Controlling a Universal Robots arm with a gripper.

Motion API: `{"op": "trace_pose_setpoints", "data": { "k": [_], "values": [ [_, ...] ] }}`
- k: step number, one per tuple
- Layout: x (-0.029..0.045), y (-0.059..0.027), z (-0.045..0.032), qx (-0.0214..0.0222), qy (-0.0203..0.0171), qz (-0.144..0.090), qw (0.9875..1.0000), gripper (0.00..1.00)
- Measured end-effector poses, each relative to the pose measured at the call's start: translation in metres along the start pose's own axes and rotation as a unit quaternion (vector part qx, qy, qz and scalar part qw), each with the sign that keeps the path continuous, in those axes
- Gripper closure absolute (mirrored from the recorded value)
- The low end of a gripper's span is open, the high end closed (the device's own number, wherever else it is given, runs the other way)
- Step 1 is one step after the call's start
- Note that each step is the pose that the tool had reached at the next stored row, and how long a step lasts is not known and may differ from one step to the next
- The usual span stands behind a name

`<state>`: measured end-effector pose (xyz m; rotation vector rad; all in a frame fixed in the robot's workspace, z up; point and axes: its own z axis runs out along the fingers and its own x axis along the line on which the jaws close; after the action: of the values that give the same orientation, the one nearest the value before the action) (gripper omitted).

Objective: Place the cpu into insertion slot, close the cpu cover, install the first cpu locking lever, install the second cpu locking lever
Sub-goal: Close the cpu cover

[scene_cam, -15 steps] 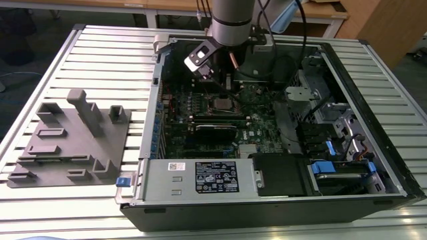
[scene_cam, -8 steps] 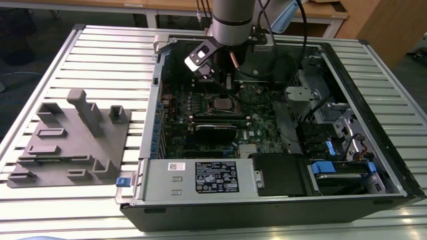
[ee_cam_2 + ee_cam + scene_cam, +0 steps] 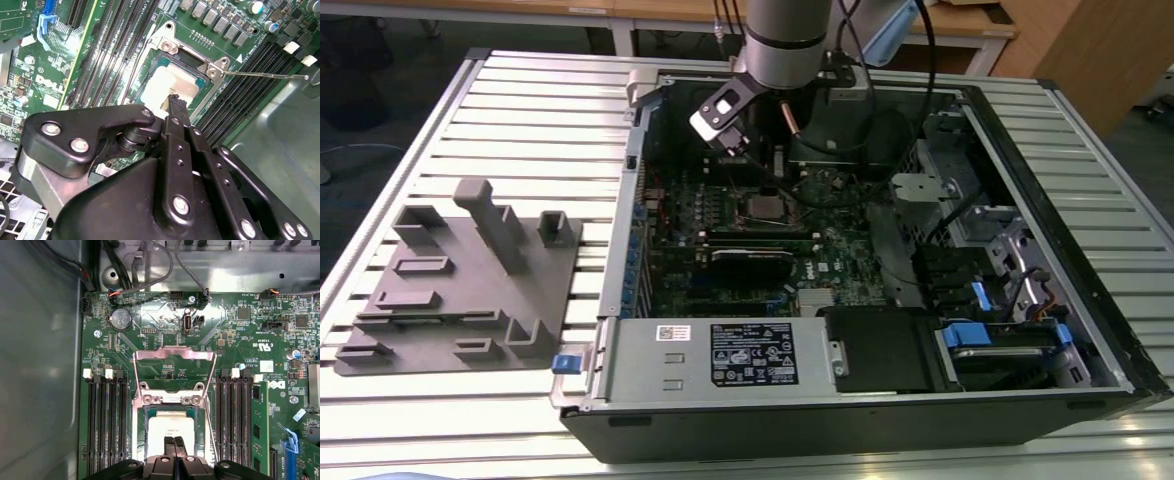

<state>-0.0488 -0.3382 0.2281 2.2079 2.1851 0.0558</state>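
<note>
The gripper, fingers pressed together, hangs over the cpu seated in the slot, cover open.

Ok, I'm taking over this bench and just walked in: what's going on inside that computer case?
A robot arm reaches into the open computer case, with its gripper directly over the insertion slot on the motherboard. The cpu lies in the slot, and the gripper is shut with its tips at the chip. The cpu cover is flipped open, not yet closed, and a locking lever sticks out unlatched.
</note>
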Motion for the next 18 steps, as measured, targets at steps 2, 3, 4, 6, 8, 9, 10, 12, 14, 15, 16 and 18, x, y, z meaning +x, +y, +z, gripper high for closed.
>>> {"op": "trace_pose_setpoints", "data": {
  "k": [2,3,4,6,8,9,10,12,14,15,16,18],
  "values": [
    [0.0,0.0001,-0.0012,0.0,0.0,0.0,1.0,0.89],
    [0.0,0.0001,-0.0016,0.0,0.0,0.0,1.0,0.89],
    [0.0,0.0001,-0.0016,-0.0001,0.0001,0.0,1.0,0.89],
    [0.0,0.0001,-0.0019,0.0,0.0001,0.0,1.0,0.89],
    [0.0,0.0001,-0.002,0.0,0.0,0.0,1.0,0.89],
    [0.0,0.0001,-0.0022,0.0,0.0,0.0,1.0,0.89],
    [0.0,0.0001,-0.0025,0.0001,-0.0001,0.0,1.0,0.89],
    [0.0,0.0002,-0.003,0.0,0.0,0.0,1.0,0.89],
    [0.0,0.0002,-0.004,0.0,0.0,0.0,1.0,0.89],
    [0.0,0.0002,-0.0041,0.0,0.0,0.0,1.0,0.89],
    [0.0,0.0002,-0.0043,0.0,0.0,0.0,1.0,0.89],
    [0.0,0.0002,-0.0048,0.0,0.0,0.0,1.0,0.89]
  ]
}}
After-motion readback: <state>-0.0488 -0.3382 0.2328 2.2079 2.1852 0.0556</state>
